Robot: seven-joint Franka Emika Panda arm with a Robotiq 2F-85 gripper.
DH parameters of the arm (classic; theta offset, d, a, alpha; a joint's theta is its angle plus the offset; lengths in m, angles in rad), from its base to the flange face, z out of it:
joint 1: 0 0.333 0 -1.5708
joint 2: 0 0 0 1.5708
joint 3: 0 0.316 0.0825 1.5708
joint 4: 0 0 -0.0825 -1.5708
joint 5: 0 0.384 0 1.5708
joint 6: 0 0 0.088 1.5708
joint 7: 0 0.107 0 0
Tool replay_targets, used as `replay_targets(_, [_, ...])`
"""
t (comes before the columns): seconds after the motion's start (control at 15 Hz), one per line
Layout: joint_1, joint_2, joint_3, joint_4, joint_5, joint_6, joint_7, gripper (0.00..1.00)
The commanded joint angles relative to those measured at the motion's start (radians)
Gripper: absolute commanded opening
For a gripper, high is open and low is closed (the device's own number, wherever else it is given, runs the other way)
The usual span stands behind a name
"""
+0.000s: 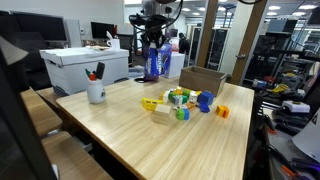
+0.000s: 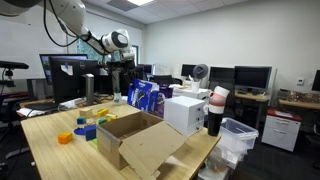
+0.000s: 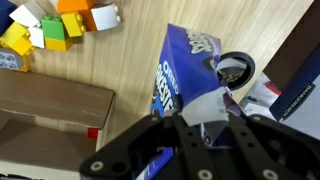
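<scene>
Wrist view, looking down past the gripper [image 3: 207, 118]: its 2 dark fingers come in from the bottom edge and stand pinched on the white, crumpled top edge of a blue box [image 3: 180, 65]. The fingertips themselves are lost behind that flap, so the grasp reads from the flap wedged between them. The box stands on the wooden table [image 3: 120, 60], its print partly readable. Just beside it is a round black-and-white thing [image 3: 236, 70] that I cannot make out. A cardboard box [image 3: 40, 110] is cut off at the left edge, and a cluster of coloured blocks [image 3: 60, 25] runs out of the top corner.

In an exterior view the blue box sits at the far end of the table, upright under the gripper [image 1: 152, 45], well apart from the blocks [image 1: 180, 100] and a white mug [image 1: 96, 92] nearer the camera. In an exterior view the open box [image 2: 135, 140] fills the foreground and partly hides the blue box.
</scene>
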Motion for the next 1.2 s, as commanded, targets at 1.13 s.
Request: replay_targets(1.13, [-0.037, -0.373, 0.031, -0.389, -0.182, -0.107, 0.268, 0.06])
